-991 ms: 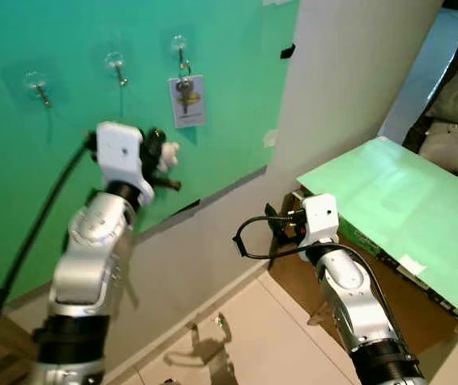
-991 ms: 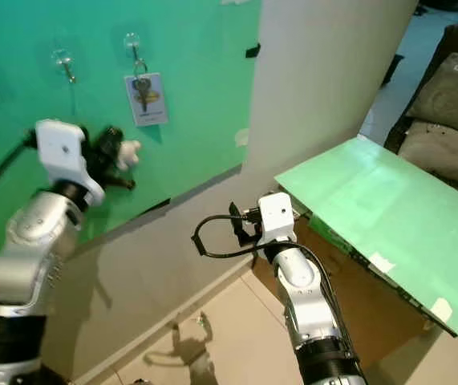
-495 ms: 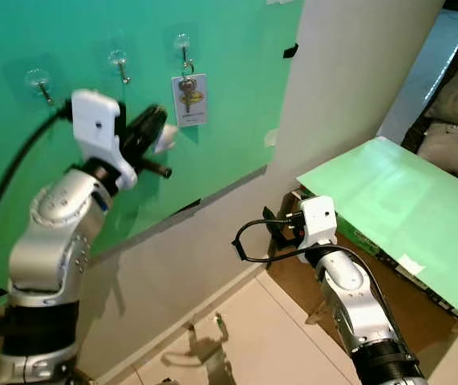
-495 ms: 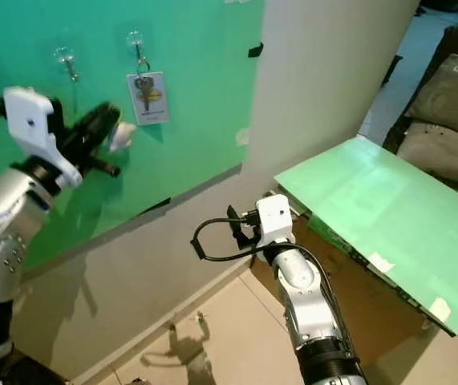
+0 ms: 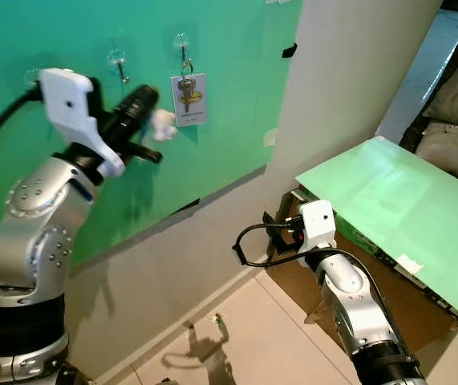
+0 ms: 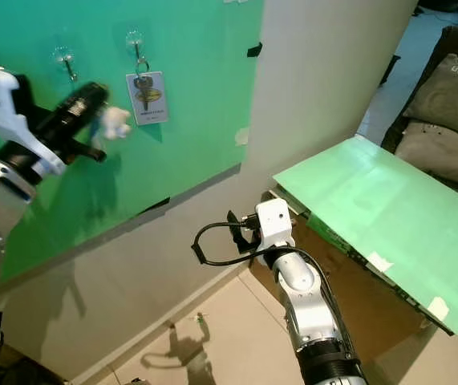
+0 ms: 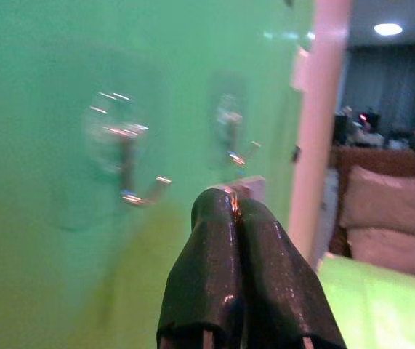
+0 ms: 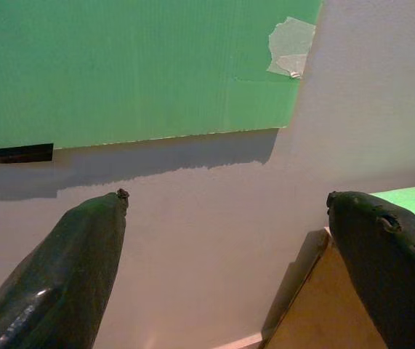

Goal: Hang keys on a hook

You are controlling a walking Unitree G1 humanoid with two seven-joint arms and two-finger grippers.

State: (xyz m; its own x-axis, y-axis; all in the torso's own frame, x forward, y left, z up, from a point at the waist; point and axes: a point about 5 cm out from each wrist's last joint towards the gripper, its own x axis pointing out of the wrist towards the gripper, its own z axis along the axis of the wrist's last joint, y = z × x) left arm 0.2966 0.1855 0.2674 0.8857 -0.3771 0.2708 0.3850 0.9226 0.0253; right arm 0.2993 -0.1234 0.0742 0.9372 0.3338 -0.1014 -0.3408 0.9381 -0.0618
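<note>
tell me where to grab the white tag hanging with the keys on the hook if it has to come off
Pinch the white tag's lower edge, coming straight out from the green wall. It hangs flat against the board with the keys over its upper half, so probably only the bottom is free.

Blurred left gripper [image 5: 158, 122] near keys [image 5: 185, 92]

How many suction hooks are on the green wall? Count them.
3. Right clear suction hook holds white-tagged keys; middle hook bare; left hook partly behind the left arm.

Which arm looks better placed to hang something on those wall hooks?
The left. Its gripper is raised beside the hooks, pinching a small white thing; the right gripper hangs low and open.
</note>
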